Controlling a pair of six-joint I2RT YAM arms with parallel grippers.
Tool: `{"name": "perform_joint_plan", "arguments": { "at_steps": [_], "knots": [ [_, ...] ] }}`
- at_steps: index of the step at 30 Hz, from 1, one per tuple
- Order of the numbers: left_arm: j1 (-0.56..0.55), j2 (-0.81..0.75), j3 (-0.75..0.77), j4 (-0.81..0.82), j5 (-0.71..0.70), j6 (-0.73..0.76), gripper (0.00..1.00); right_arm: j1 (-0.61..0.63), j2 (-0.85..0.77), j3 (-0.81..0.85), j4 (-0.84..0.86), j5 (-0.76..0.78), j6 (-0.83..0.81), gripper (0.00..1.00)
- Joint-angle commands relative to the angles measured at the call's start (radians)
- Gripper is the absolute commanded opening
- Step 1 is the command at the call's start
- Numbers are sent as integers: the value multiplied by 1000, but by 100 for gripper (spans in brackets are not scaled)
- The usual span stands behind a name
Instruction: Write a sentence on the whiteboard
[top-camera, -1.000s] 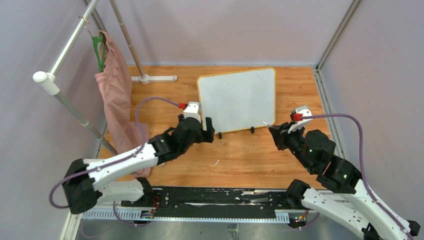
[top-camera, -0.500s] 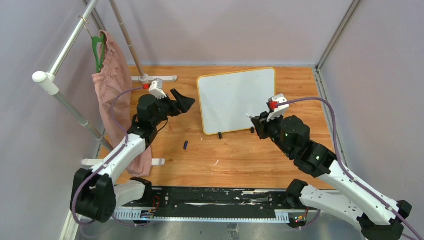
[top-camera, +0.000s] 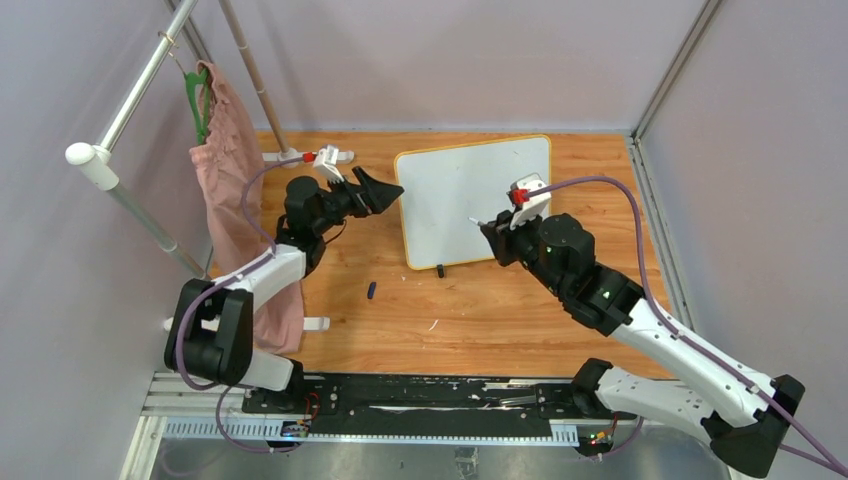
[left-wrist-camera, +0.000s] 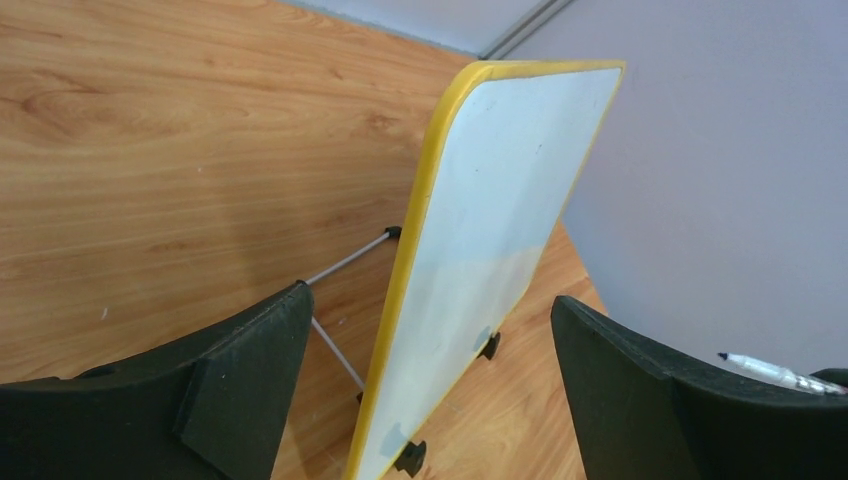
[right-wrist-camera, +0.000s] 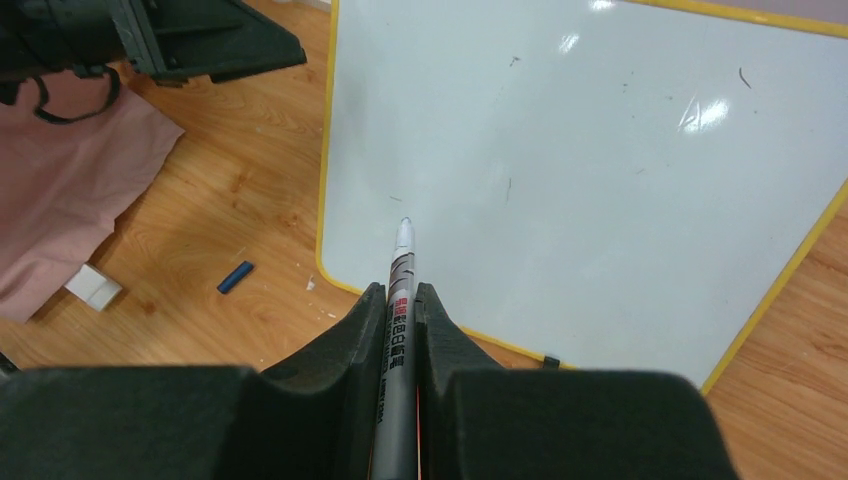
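Observation:
The whiteboard (top-camera: 478, 200) stands tilted back on its small black feet at the table's far middle, white with a yellow rim. The sentence is not in view; the board's face (right-wrist-camera: 600, 180) shows only faint specks. My left gripper (top-camera: 394, 189) is open at the board's left edge, and in the left wrist view the rim (left-wrist-camera: 415, 250) runs between its wide-set fingers without touching them. My right gripper (right-wrist-camera: 400, 292) is shut on a grey marker (right-wrist-camera: 402, 262). The marker's uncapped tip (top-camera: 473, 220) points at the lower left of the board, still well short of it.
A small blue cap (top-camera: 371, 290) lies on the wood in front of the board's left side. A pink garment (top-camera: 228, 190) hangs on a green hanger from the rack at the left. The rack's white foot (top-camera: 300, 157) sits behind my left gripper. Walls close in the table.
My left arm swung from low in front of the board up to its left edge and its jaws widened. The blue cap now lies on the table. My right arm carried the marker left toward the board.

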Motion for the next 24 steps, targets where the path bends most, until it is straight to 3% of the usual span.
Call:
{"name": "perform_joint_plan", "arguments": {
  "at_steps": [1, 7, 24],
  "knots": [
    [7, 88, 24, 105, 92, 12, 92, -35, 18, 47, 67, -52, -6, 0],
    [8, 211, -21, 323, 162, -110, 83, -85, 107, 50, 172, -116, 59, 0],
    [16, 326, -53, 549, 215, -223, 62, -86, 351, 97, 443, -139, 95, 0]
  ]
}}
